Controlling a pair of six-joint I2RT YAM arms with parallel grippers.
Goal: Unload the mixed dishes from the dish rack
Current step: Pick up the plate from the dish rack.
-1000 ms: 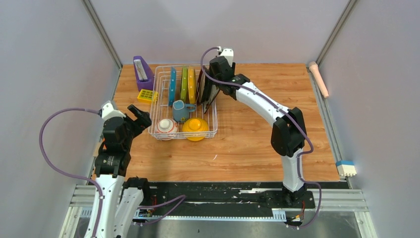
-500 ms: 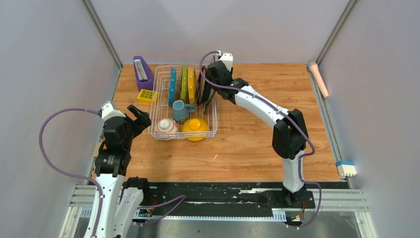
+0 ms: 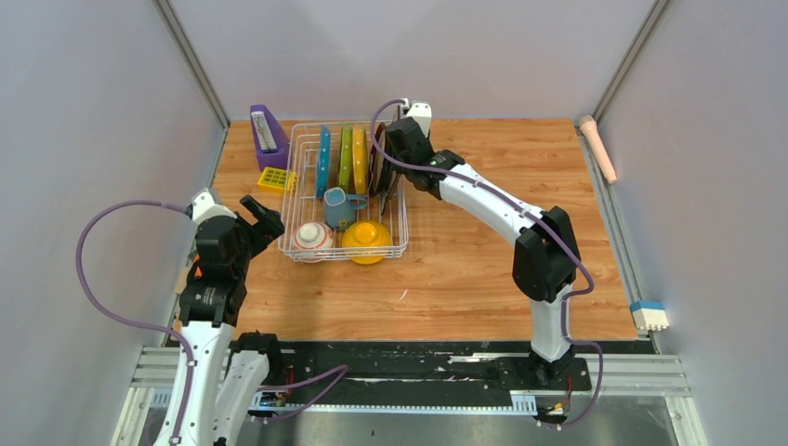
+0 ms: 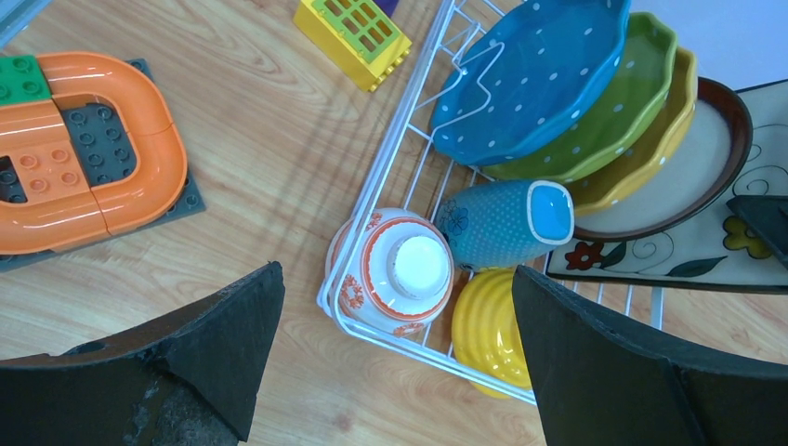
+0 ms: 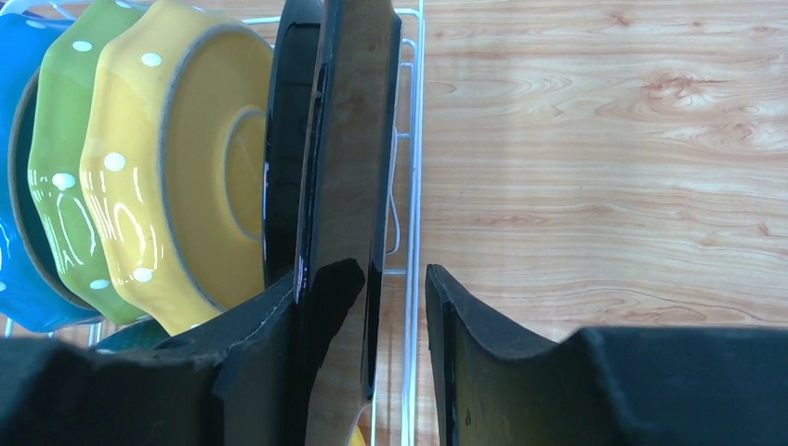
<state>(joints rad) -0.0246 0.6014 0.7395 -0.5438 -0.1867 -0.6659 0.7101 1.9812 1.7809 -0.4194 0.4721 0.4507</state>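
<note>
Right fingers (image 5: 474,344) reach into the far right end of the dish rack (image 4: 374,190) and straddle the upright dark square plate (image 5: 348,139). One finger lies against its left face; a gap shows between its right face and the other finger, so there is no grip.

Left fingers (image 4: 214,334) are spread wide and hold nothing, hovering over the table (image 3: 483,269) at the rack's near left corner.

Still racked:
- Upright: blue-dotted plate (image 4: 530,74), green-dotted plate (image 5: 56,158), yellow plate (image 5: 177,158), red-rimmed round plate (image 4: 683,172).
- At the near end: blue-grey mug (image 4: 502,223), yellow bowl (image 4: 488,330), red-and-white patterned bowl (image 4: 395,269).
</note>
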